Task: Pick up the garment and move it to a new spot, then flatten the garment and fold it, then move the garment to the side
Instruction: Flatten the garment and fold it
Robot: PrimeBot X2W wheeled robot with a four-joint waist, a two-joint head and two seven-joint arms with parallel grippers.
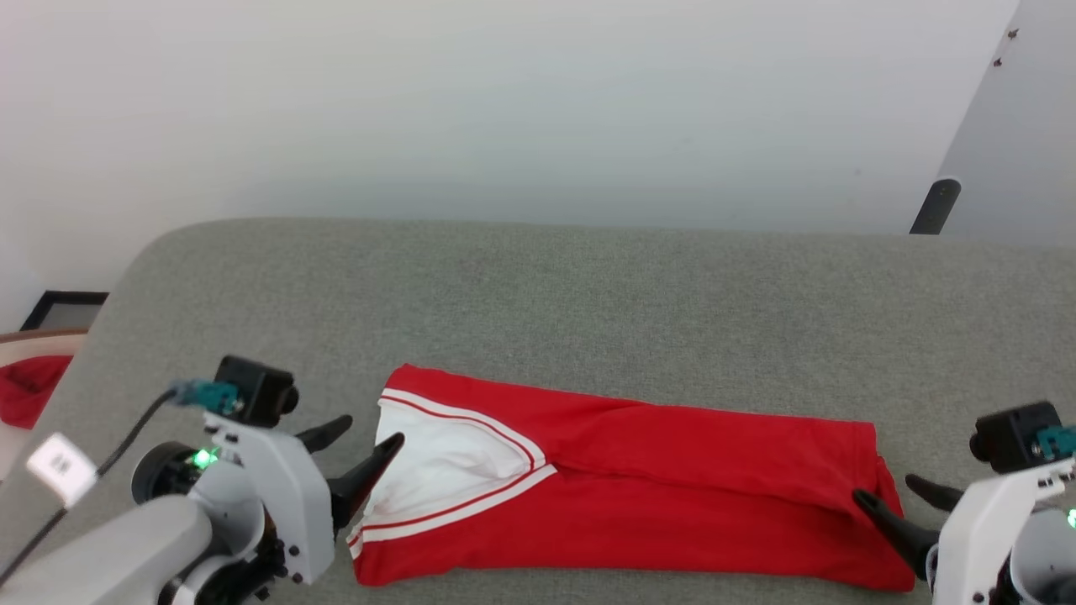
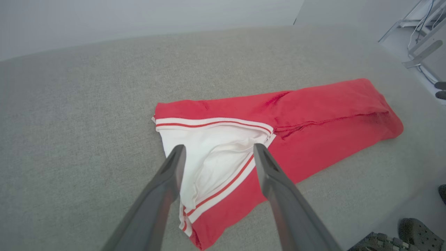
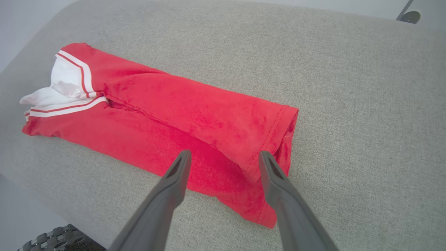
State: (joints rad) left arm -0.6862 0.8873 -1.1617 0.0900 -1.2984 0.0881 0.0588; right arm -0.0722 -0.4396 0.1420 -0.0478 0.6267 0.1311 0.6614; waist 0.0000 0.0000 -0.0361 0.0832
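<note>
One red shirt (image 1: 672, 487) lies on the grey cloth-covered desk (image 1: 588, 302), folded into a long band running side to side close to the near edge. Far to the left of the shirt, off the desk, a small red cloth (image 1: 29, 386) sits on a pale surface, with a dark frame (image 1: 63, 309) just behind it.

At the shirt's left end the left jaws stand spread wide with nothing between them. The left fingers (image 2: 167, 188) straddle the white sleeve (image 1: 445, 466), which is edged with red-striped trim. One tip lies over the sleeve's outer edge, the other just left of the shirt over bare desk. Whether either tip touches the fabric I cannot tell.

The shirt's middle is plain red, with a fold line running along its length. At the shirt's right end, where the stitched hem shows, the right jaws are likewise spread wide and empty. In the head view, one of the right fingers (image 3: 275, 181) has its tip over the hem corner and the other is just right of the shirt.

Up and to the right of the shirt, beyond the desk's far edge, is a dark post (image 1: 936, 206).
</note>
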